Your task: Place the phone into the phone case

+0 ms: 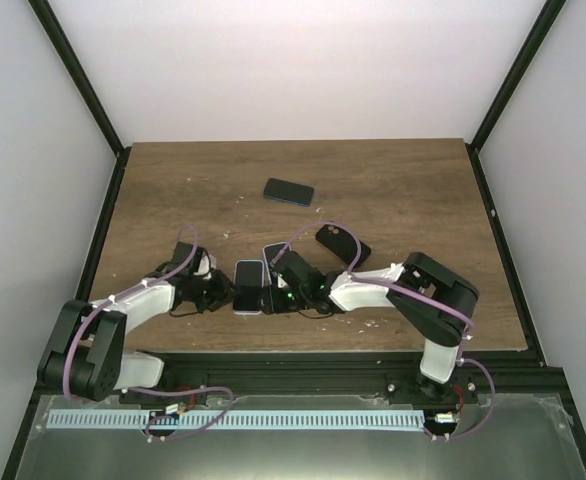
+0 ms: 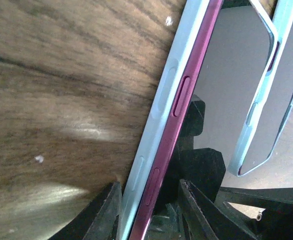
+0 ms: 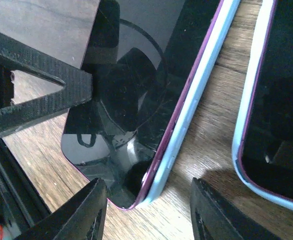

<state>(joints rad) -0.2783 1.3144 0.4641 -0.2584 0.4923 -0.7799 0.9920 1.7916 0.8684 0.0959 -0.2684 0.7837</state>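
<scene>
A phone with a magenta rim (image 2: 179, 102) lies partly seated in a light blue case (image 2: 156, 107) on the wooden table; it also shows in the top view (image 1: 248, 287) and in the right wrist view (image 3: 136, 75), where the case (image 3: 196, 100) runs along its right edge. My left gripper (image 2: 149, 207) straddles one long edge of phone and case: the left finger touches the case, and a gap shows at the right finger. My right gripper (image 3: 146, 205) is part open around the phone's near corner, touching nothing.
A second phone in a light blue case (image 1: 276, 254) lies just right of the first and shows in both wrist views (image 2: 266, 75) (image 3: 271, 115). A dark phone (image 1: 288, 191) lies farther back. A black case (image 1: 343, 243) lies to the right.
</scene>
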